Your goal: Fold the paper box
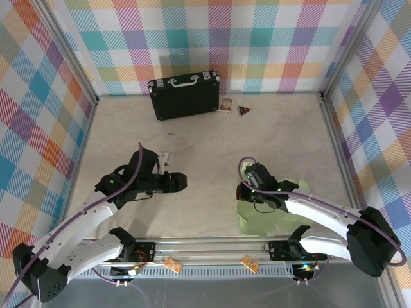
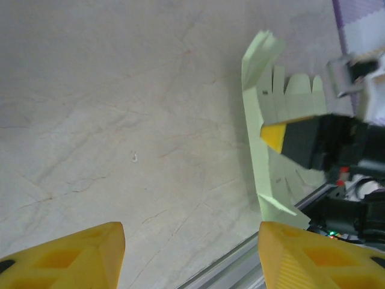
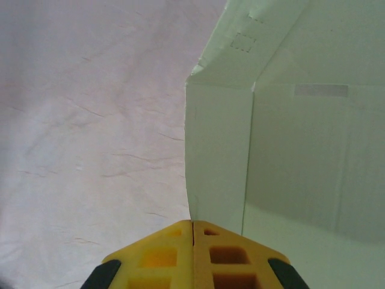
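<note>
Reading anything here is hard: the two orange tags [image 1: 171, 264] hanging from the front rail [image 1: 212, 246], and the small card [image 1: 225, 104] and dark triangular piece [image 1: 244, 110] by the black case [image 1: 184, 95], are too small to make out. A grey tape-like strip on the card bears no legible print.

The left arm reaches in from the near left corner, elbow bent and wrist turned toward the right. The left gripper [image 2: 191, 259] hangs over bare table [image 1: 205, 141], its yellow fingertips [image 2: 84, 256] set well apart with nothing between them.

The right arm folds in from the near right corner, its wrist low over the paper box [image 3: 301, 150]. That pale green card lies at the near right of the table, just beside the rail, with a side panel and scalloped flaps raised. The right gripper [image 3: 192, 238] has its fingers pressed together against the panel's lower edge; I cannot tell whether any card is pinched.
</note>
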`<move>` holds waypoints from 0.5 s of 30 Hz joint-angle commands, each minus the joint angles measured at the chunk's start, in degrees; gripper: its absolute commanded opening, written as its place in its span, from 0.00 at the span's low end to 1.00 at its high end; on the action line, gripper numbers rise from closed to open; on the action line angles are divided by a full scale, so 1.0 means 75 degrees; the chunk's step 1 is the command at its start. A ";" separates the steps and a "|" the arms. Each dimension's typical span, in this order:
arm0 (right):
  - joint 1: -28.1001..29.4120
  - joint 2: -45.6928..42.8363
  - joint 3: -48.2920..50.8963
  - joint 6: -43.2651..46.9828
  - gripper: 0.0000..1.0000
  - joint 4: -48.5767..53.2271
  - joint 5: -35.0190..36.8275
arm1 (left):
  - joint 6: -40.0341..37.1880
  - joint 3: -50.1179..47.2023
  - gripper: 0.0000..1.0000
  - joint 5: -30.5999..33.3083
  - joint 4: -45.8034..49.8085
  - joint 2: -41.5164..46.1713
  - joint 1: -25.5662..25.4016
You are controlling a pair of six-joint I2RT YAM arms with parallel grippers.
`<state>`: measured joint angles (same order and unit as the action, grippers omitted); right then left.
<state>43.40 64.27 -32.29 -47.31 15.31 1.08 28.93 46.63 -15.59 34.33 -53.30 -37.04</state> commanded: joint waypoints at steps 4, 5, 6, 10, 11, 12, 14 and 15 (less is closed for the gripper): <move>-0.0044 0.0446 -0.0637 -0.0227 0.00 -0.1157 -0.1196 | 0.0481 -0.0535 0.60 0.0766 -0.1295 -0.0631 -0.0873; -0.0043 0.0530 -0.0694 -0.0222 0.00 -0.1240 -0.1314 | 0.0614 -0.0666 0.58 0.0844 -0.1458 -0.0723 -0.0886; -0.0044 0.0597 -0.0739 -0.0203 0.00 -0.1256 -0.1361 | 0.0739 -0.0798 0.57 0.0971 -0.1603 -0.0755 -0.0887; -0.0056 0.0500 -0.0486 0.0003 0.00 -0.1730 -0.1630 | 0.1152 -0.1576 0.56 0.1103 -0.2718 -0.0465 -0.0886; -0.0080 0.0490 -0.0451 0.0003 0.00 -0.1774 -0.1654 | 0.1210 -0.1721 0.56 0.1017 -0.2972 -0.0368 -0.0887; -0.0111 0.0481 -0.0453 0.0004 0.00 -0.1769 -0.1656 | 0.1260 -0.1848 0.56 0.0898 -0.3160 -0.0270 -0.0895; -0.0155 0.0489 -0.0518 -0.0021 0.00 -0.1820 -0.1722 | 0.1366 -0.2057 0.58 0.0681 -0.3500 -0.0056 -0.0929; -0.0178 0.0501 -0.0537 -0.0068 0.00 -0.1904 -0.1768 | 0.1400 -0.2108 0.59 0.0640 -0.3610 0.0037 -0.0955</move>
<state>42.68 68.53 -36.32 -47.94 4.67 -9.85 37.04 31.88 -9.54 15.11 -55.77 -43.46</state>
